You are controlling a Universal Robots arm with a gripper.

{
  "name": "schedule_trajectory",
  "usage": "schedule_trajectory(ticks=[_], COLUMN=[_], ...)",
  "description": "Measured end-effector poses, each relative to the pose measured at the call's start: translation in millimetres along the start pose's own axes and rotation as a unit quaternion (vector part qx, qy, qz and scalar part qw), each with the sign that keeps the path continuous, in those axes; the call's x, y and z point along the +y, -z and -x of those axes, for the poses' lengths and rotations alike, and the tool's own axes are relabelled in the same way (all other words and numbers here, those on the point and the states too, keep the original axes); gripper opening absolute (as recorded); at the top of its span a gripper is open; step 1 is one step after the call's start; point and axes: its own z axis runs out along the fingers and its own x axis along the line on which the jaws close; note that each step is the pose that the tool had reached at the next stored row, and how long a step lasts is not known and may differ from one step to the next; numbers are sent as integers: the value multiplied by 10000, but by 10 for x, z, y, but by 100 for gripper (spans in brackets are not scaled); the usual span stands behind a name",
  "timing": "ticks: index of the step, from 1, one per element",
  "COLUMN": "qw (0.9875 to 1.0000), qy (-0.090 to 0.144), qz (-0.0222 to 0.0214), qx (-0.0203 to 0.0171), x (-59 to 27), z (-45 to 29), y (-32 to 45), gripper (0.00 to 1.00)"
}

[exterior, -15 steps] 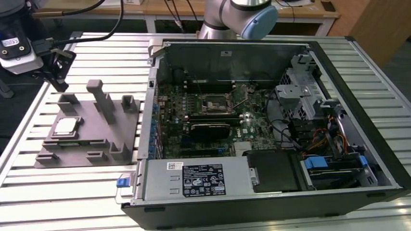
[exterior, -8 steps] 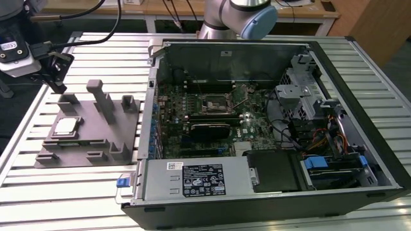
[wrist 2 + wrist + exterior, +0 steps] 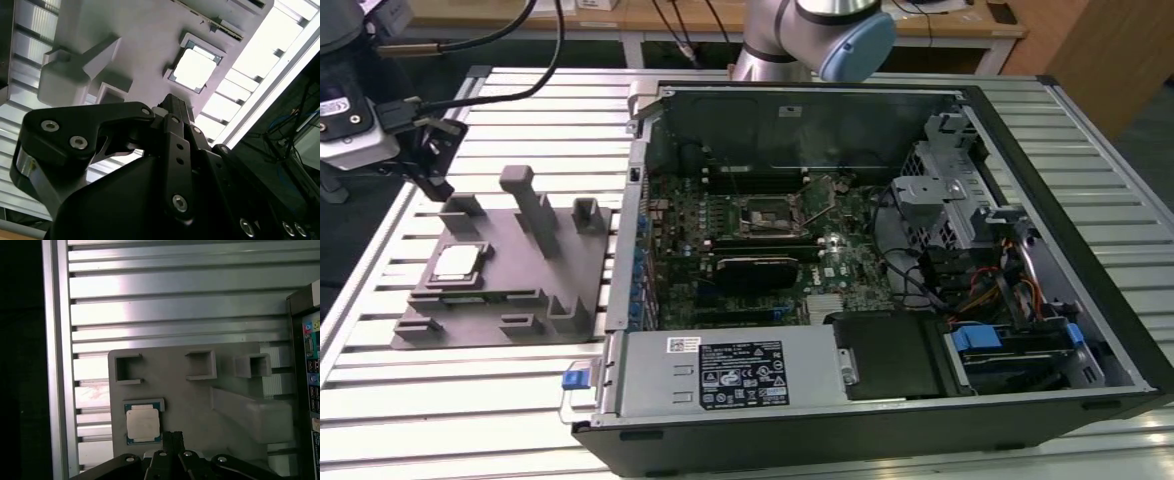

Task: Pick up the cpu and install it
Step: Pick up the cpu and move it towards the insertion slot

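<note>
Ribbed metal tabletop point(image 3: 454, 400) bears the grey tray point(image 3: 500, 278) with the cpu point(image 3: 458, 262), jaws hover together, empty, their base cropped.

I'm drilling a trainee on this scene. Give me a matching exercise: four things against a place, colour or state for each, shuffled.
1 cpu
2 tray
3 computer case
4 gripper

A open, motherboard showing
B grey plastic
C above the tray, near the cpu
D lying in a tray recess

Pairs: 1-D, 2-B, 3-A, 4-C
</note>
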Motion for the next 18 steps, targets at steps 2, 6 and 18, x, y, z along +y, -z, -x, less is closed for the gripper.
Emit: schedule_trajectory(ticks=[2,6,18], qw=[10000,10000,10000], qy=[0,0,-2], qz=[-2,-3,-7], qx=[2,9,53], x=[-3,-19,-94], z=[-23,-59,-142], y=[-26,-79,-261], gripper=[11,11,11])
